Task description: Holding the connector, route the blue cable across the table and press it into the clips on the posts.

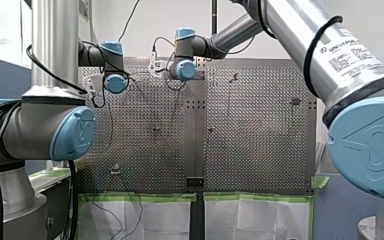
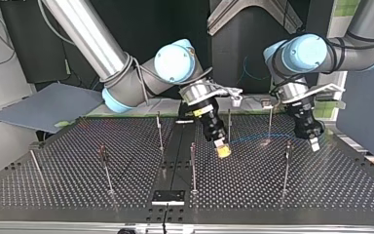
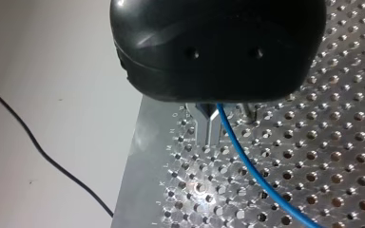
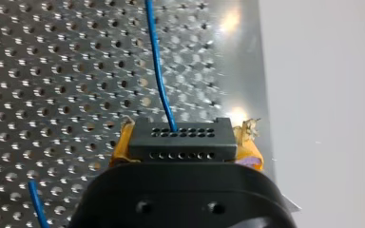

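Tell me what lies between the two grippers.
In the top view, the blue cable runs between my right gripper and my left gripper, passing a thin upright post.

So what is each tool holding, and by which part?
Right tool clamps the connector by its two ends; the cable runs by the left tool, grip unclear.

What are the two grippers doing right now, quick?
My left gripper: cannot be told; the blue cable runs by it.
My right gripper: closed, holding the connector.
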You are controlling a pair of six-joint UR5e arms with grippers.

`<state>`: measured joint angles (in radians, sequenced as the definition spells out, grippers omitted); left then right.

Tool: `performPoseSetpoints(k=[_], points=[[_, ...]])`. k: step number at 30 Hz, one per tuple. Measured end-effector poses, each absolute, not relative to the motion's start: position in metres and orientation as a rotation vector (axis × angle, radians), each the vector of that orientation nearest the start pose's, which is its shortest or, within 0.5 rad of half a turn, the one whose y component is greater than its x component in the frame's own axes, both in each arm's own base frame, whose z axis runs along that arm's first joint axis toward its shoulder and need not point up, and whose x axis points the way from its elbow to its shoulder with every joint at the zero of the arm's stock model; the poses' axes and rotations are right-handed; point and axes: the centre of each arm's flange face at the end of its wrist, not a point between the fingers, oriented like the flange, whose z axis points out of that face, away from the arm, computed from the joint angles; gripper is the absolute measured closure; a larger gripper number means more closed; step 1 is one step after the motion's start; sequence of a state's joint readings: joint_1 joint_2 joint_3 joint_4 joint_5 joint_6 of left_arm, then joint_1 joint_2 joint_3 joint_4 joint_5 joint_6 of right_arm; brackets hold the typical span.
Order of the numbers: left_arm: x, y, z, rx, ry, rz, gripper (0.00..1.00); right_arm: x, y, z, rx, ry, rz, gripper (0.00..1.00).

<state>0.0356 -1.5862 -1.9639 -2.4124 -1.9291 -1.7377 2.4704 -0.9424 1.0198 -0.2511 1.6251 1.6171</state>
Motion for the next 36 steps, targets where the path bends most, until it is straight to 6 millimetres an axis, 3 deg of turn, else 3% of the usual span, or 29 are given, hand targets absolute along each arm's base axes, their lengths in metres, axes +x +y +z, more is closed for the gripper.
performPoseSetpoints(k=[7,19,36], points=[[0.499,-0.073,0.372,-0.436,1.182,0.104,1.0,0.677,-0.375,0.378,1.637,-0.675,1.951,1.0],[0.522,-0.061,0.378,-0.433,1.149,0.065,1.0,0.679,-0.379,0.384,1.622,-0.671,1.96,1.0],[0.569,-0.045,0.343,-0.407,1.183,0.008,1.0,0.673,-0.395,0.395,1.59,-0.686,1.954,1.0]])
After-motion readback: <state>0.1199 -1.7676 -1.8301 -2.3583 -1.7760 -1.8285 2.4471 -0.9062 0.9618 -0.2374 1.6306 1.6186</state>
